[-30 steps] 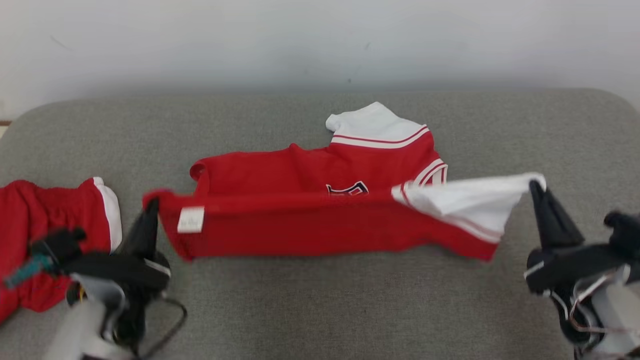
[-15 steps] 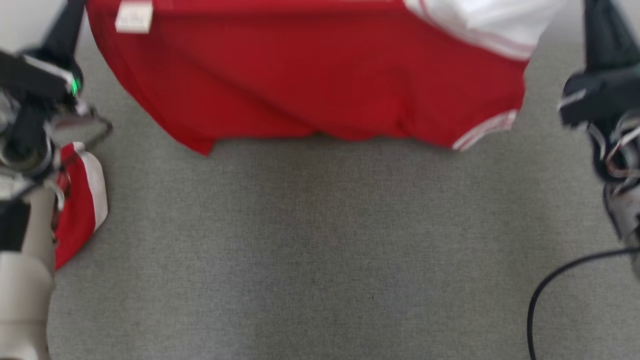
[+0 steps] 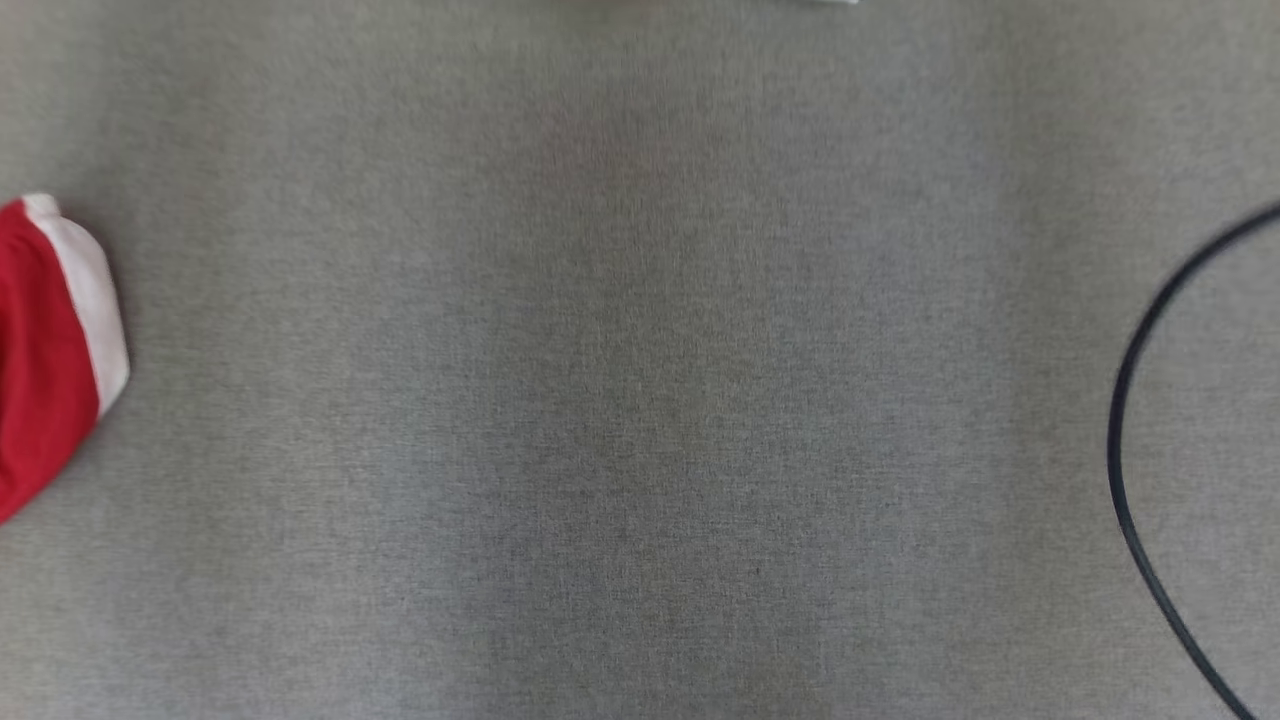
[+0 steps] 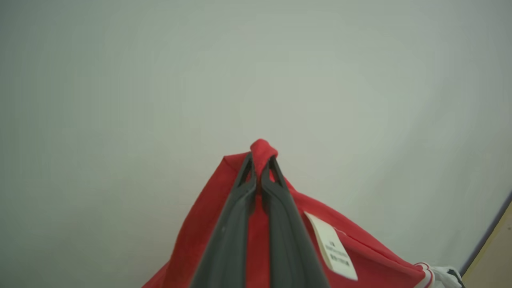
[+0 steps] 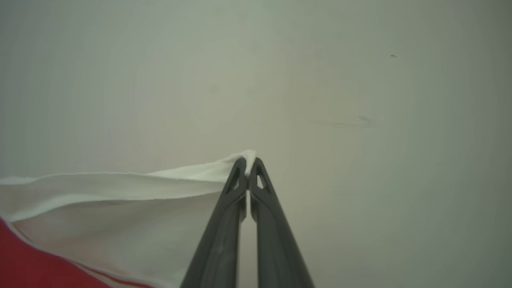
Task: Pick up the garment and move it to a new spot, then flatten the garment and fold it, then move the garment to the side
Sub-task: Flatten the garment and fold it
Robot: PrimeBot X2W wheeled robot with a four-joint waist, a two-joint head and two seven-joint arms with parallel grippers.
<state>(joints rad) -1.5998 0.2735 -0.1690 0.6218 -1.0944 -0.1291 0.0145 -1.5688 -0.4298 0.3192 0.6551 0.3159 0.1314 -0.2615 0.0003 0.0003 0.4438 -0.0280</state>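
Together, left end effector [image 4: 261, 161] and right end effector [image 5: 248, 162] pinch one garment [image 4: 192, 250].

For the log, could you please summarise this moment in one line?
left end effector: shut on garment | right end effector: shut on garment

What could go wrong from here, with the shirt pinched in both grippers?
1. Left gripper pinches just a small nub of the red shirt; it may slip.
2. Right gripper holds only the edge of the white sleeve; same risk.
3. Laying it down could overlap the other red garment or snag the black cable.
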